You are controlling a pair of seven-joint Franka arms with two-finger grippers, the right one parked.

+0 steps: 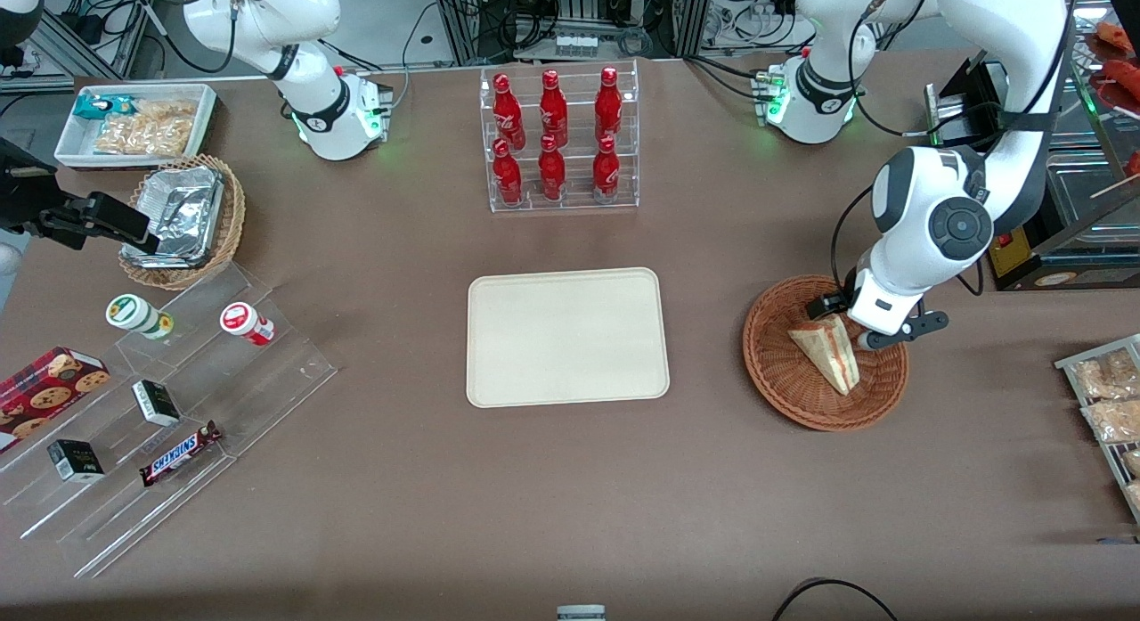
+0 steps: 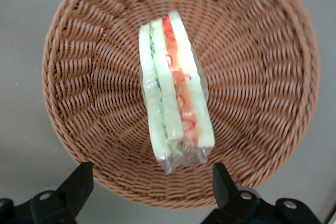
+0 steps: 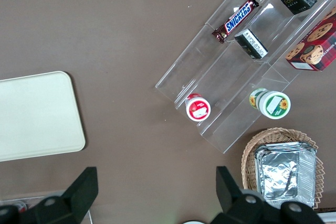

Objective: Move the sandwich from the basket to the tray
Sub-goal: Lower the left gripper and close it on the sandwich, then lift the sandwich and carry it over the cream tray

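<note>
We have the gripper [image 1: 846,322] hovering over the basket [image 1: 775,371], at the part of it farthest from the front camera, with its fingers [image 2: 79,182] spread wide and nothing between them. The sandwich [image 1: 828,354] lies in the basket, wrapped in clear film, its cut edge with the red-orange and green layers facing up toward the wrist camera.

To do this step well, we judge that we should come straight down so the two fingers straddle the wedge across its bread faces, not along its length, and close gently: the bread looks soft and the film slippery. Gripping near the thick end should keep it from pivoting on the way to the tray [image 1: 567,336], which sits well apart from the basket, toward the parked arm's end of the table.

From the front, the arm covers part of the basket, and we cannot tell how high above the sandwich the fingertips stand. The wrist view cuts off the basket's rim.
</note>
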